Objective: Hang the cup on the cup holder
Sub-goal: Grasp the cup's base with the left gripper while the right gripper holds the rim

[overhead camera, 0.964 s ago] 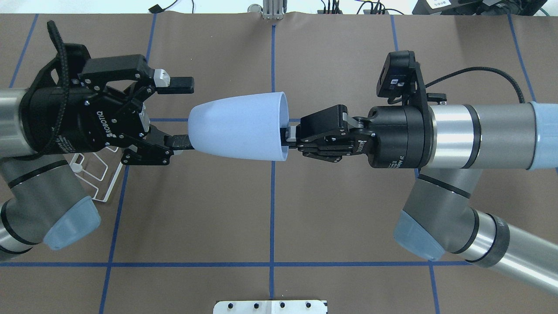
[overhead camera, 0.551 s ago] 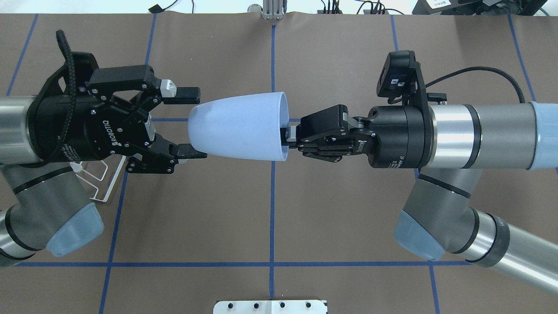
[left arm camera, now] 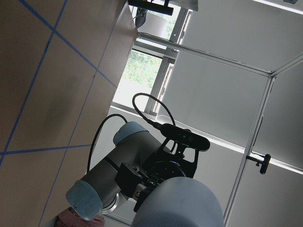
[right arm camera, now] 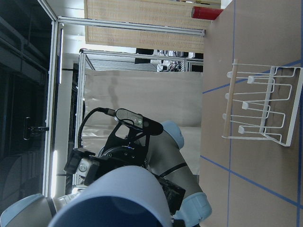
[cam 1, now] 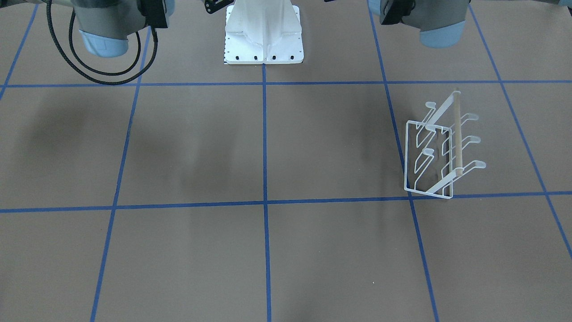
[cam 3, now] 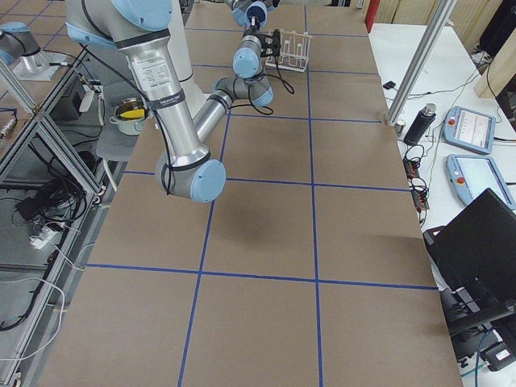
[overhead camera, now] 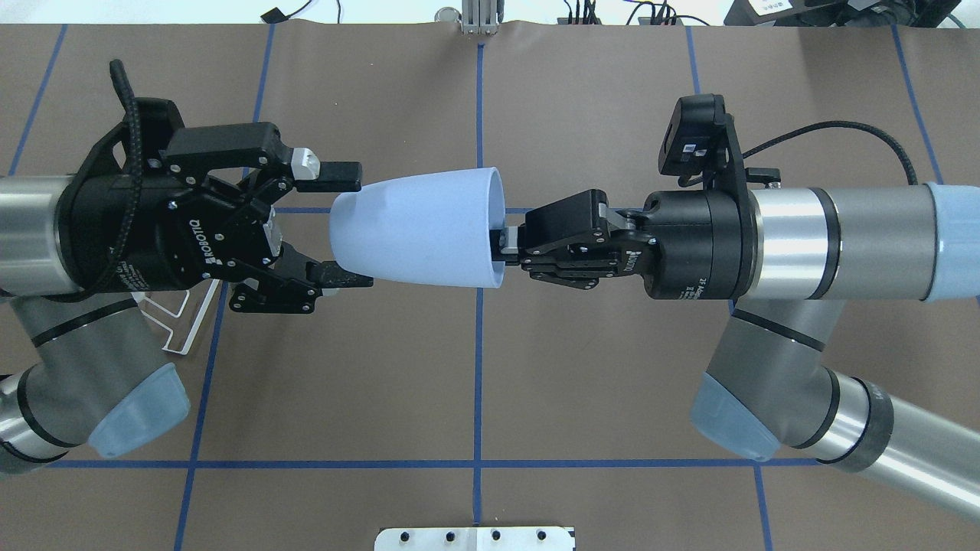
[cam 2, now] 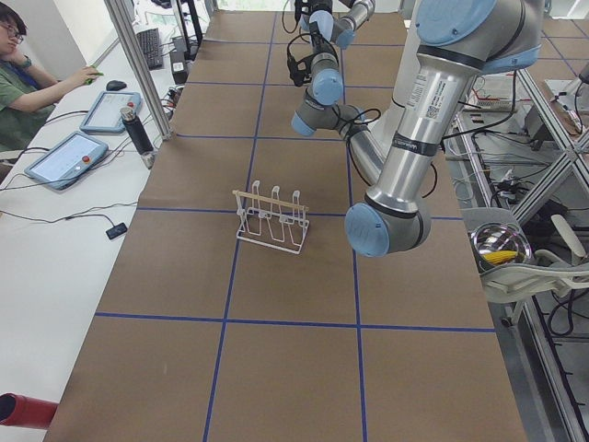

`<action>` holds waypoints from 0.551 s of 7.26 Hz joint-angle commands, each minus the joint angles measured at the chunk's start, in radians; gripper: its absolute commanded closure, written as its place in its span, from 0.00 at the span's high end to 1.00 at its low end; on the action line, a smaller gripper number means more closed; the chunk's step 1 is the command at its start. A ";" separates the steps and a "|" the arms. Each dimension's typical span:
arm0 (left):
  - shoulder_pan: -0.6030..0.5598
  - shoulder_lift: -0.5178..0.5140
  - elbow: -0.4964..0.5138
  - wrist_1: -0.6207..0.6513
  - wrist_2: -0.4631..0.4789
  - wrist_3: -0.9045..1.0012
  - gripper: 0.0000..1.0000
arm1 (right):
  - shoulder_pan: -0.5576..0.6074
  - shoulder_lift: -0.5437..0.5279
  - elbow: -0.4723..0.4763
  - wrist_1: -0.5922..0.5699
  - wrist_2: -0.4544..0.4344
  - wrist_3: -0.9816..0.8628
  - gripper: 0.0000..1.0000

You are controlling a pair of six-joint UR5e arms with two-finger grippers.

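Nearest the robot, a white mounting plate (overhead camera: 475,538) lies at the 6 o'clock edge of the overhead view, on the brown table (overhead camera: 344,398) with its blue tape grid. Farther out, the cup holder (cam 1: 440,147) stands upright on the table at about 8 o'clock from the cup, its wooden bar along the top. In the overhead view it is mostly hidden under the left arm. Beyond it, over the table's middle, the cup (overhead camera: 413,227) is held in the air on its side, apart from the rack, with its mouth toward 3 o'clock and its base toward 9 o'clock. The right gripper (overhead camera: 501,249) reaches in from 3 o'clock, its jaws clamped on the cup's rim with one finger inside the mouth. The left gripper (overhead camera: 348,227) comes in from 9 o'clock with jaws spread wide. Its fingers (overhead camera: 337,174) flank the base end at 12 and 6 o'clock, close against the wall; whether they touch it cannot be told. Farthest off, cables (overhead camera: 589,15) lie along the table's 12 o'clock edge.
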 commanded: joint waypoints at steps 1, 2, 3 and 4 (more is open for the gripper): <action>0.017 -0.005 0.000 0.000 0.019 0.002 0.92 | -0.002 -0.003 0.001 0.002 0.000 0.000 0.00; 0.017 -0.005 0.001 0.000 0.019 0.002 0.89 | -0.002 -0.006 0.001 0.006 0.000 0.000 0.00; 0.017 -0.005 0.001 0.000 0.019 0.005 0.88 | -0.003 -0.012 0.000 0.029 0.000 0.000 0.00; 0.017 -0.003 0.003 0.000 0.019 0.005 0.88 | -0.003 -0.012 -0.002 0.032 0.000 0.000 0.00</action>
